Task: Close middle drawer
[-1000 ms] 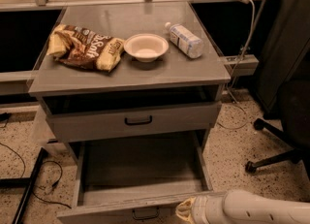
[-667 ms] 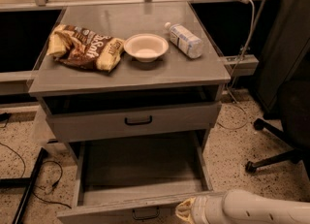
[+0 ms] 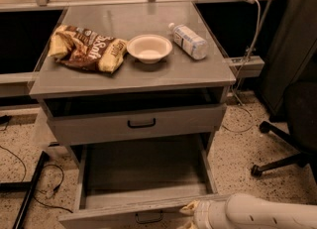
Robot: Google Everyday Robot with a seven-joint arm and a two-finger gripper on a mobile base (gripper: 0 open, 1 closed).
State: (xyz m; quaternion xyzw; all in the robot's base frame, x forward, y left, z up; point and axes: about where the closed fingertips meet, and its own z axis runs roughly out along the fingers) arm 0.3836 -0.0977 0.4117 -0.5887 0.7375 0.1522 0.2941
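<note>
The middle drawer (image 3: 143,173) is a wide, shallow grey drawer pulled far out towards me, and its inside looks empty. Its front (image 3: 109,217) lies along the bottom edge of the view, with a small black bar handle (image 3: 148,217) at the centre. My gripper (image 3: 190,209) comes in from the lower right on a white arm (image 3: 262,215). Its tip sits at the top edge of the drawer front, just right of the handle.
Above is a taller drawer front with a bigger black handle (image 3: 141,123), slightly ajar. On the cabinet top (image 3: 124,74) lie a chip bag (image 3: 86,48), a white bowl (image 3: 149,48) and a water bottle (image 3: 188,40). An office chair base (image 3: 282,161) stands at the right. Cables (image 3: 29,183) lie on the floor at the left.
</note>
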